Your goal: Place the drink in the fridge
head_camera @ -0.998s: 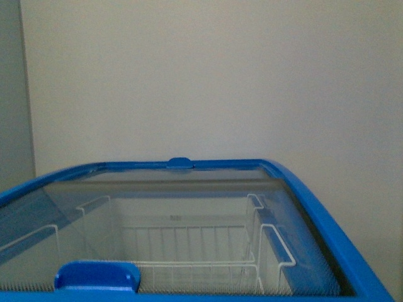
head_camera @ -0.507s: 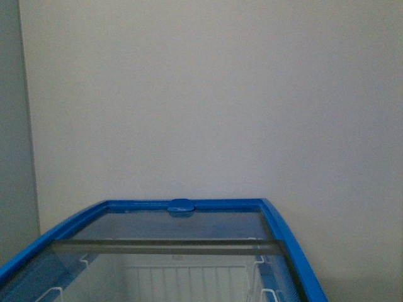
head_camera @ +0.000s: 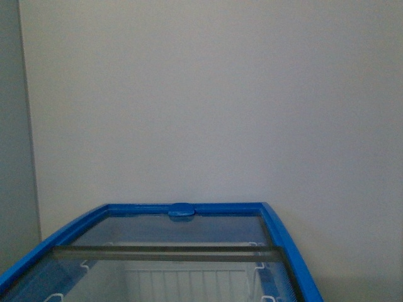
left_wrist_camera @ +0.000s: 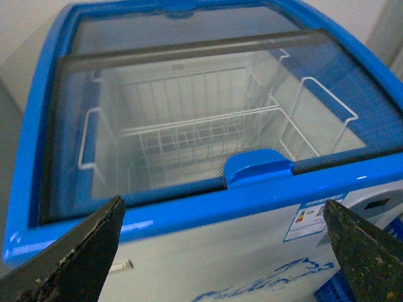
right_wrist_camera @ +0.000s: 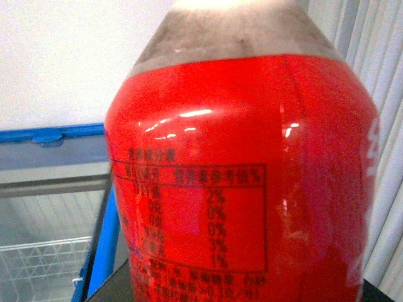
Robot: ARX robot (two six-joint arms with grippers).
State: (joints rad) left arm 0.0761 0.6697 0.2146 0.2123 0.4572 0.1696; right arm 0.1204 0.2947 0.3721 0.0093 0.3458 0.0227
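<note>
Wall (head_camera: 201, 94) now fills more view, fridge (head_camera: 278, 228) sunk lower; left hand (left_wrist_camera: 221, 201) apart, right hand (right_wrist_camera: 245, 296) clamped on drink (right_wrist_camera: 239, 176).

There is 1 fridge (left_wrist_camera: 189, 207). Its lid has 2 sliding glass panels, 1 near (left_wrist_camera: 208, 69) and 1 far (left_wrist_camera: 182, 28). It also has 2 blue handles, 1 near (left_wrist_camera: 258, 168) and 1 far (head_camera: 181, 211). At least 2 white wire baskets (left_wrist_camera: 189, 135) hang inside; the exact count is unclear. On the front is 1 sticker (left_wrist_camera: 305, 220). There is 1 red-labelled drink bottle (right_wrist_camera: 252, 157). The left gripper (left_wrist_camera: 221, 204) shows 2 dark fingers (left_wrist_camera: 75, 258).
</note>
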